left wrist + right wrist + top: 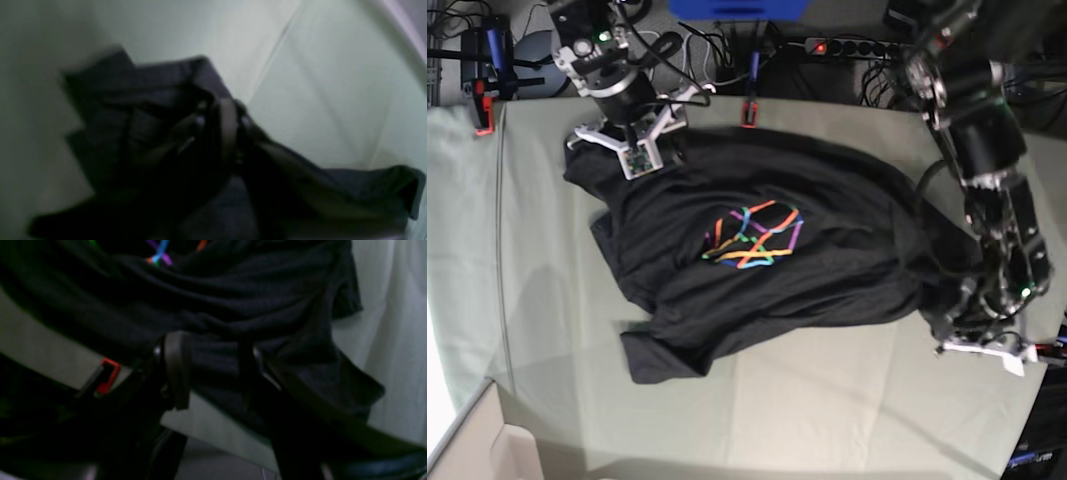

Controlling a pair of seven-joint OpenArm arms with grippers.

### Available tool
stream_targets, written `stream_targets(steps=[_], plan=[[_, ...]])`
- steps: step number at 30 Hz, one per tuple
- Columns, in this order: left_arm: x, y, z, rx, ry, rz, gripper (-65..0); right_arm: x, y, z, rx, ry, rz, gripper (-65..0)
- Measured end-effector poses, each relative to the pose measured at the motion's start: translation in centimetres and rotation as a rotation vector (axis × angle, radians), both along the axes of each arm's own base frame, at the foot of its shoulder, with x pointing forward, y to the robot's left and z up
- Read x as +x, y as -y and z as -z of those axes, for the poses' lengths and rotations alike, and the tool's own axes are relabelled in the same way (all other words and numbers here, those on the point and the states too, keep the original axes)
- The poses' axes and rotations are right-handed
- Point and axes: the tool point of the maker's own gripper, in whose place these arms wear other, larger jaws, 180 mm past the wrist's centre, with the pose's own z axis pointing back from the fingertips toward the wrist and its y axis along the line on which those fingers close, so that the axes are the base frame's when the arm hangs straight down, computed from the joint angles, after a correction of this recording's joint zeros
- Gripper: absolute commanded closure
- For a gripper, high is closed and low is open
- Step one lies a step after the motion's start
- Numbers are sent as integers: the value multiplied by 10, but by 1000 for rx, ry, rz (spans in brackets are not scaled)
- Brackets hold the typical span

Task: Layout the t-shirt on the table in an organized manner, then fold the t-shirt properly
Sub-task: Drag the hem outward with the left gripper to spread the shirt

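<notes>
The dark t-shirt [827, 250] lies spread and rumpled across the table [827, 400], with its rainbow logo [752, 238] facing up near the middle. My right gripper [211, 365] is at the shirt's far left corner by the table's back edge, with its fingers part open over the dark cloth. In the base view this gripper [639, 145] sits on the shirt's upper left. My left gripper [223, 121] is low over the shirt's right edge [150, 116], also seen in the base view [962, 325]. Blur hides how its jaws stand.
Red clamps [749, 112] [106, 375] hold the pale cloth at the back edge, and another clamp [484, 115] is at the far right. Cables and a power strip [847, 45] lie behind the table. A pale box corner [467, 450] sits at the front left.
</notes>
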Motion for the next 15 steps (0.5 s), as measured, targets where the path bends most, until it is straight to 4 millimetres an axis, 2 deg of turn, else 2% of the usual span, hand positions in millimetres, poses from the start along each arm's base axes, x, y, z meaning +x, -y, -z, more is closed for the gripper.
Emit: stream_targets(steps=[2,5,8,11,13,15], plan=[[3,6,14,-33,-38,6,-251,-1,-4,-1,19,3,10,-236],[1,12,26,-59,-71,14,-341,-13,-6,4,19,-28,8,-236],[-3,9,22,-48,-66,16,-342,-13,-7,5,24,-33,13,-236],[-8,-3,-4,15,20,8,-342,-11,-8,3,28,-22,13,-236],[-23,-23,-12,60,47,-16,-342,-12,-9,3,30,-25,13,-236],[-47,-55,-1,89,23,-98,-342,-15,-8,5,29,-32,12,-236]])
